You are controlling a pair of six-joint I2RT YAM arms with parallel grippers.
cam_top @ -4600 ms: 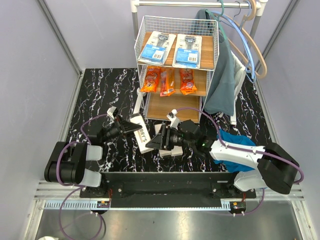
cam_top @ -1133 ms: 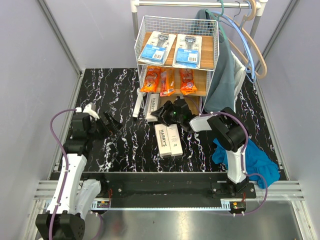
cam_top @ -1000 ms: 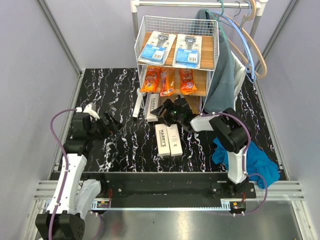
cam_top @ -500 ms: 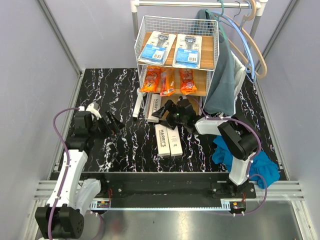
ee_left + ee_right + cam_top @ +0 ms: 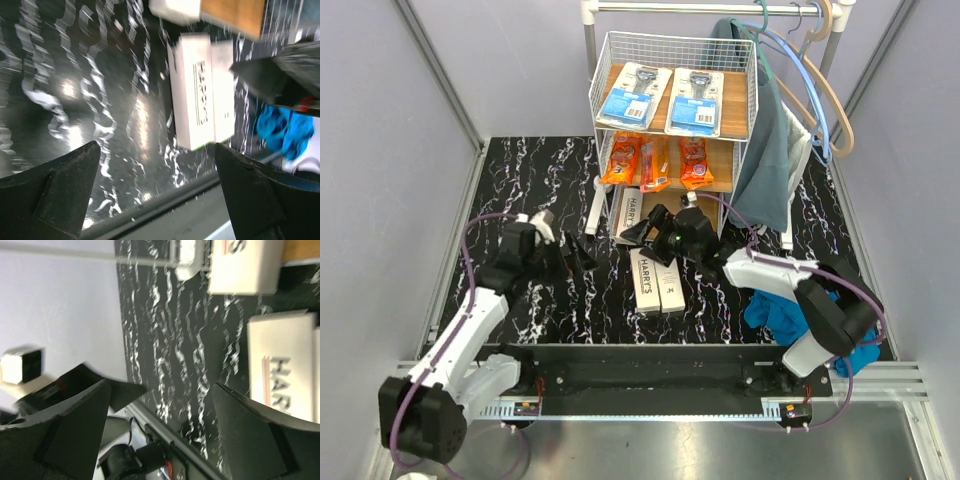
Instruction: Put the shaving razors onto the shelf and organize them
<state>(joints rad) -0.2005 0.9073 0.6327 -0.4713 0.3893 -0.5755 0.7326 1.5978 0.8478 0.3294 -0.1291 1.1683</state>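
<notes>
HARRY'S box (image 5: 631, 210): newly set on bottom board of shelf (image 5: 734, 100), left edge; right gripper (image 5: 161, 385) backs off agape (left gripper (image 5: 156, 146) too, empty); two boxes (image 5: 657, 280) remain.

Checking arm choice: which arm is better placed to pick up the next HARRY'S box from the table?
Probably right: the right gripper, open, sits just behind the two boxes, near the shelf; the left gripper is farther off.

Glossy black white-veined stone-look counter (image 5: 535, 175), shelf (image 5: 601, 70) of white wire mesh and matt pale wood, smooth white card boxes (image 5: 645, 282) before shelf, shiny orange plastic bags (image 5: 654, 165) on its middle board, soft blue cloth (image 5: 772, 308).
</notes>
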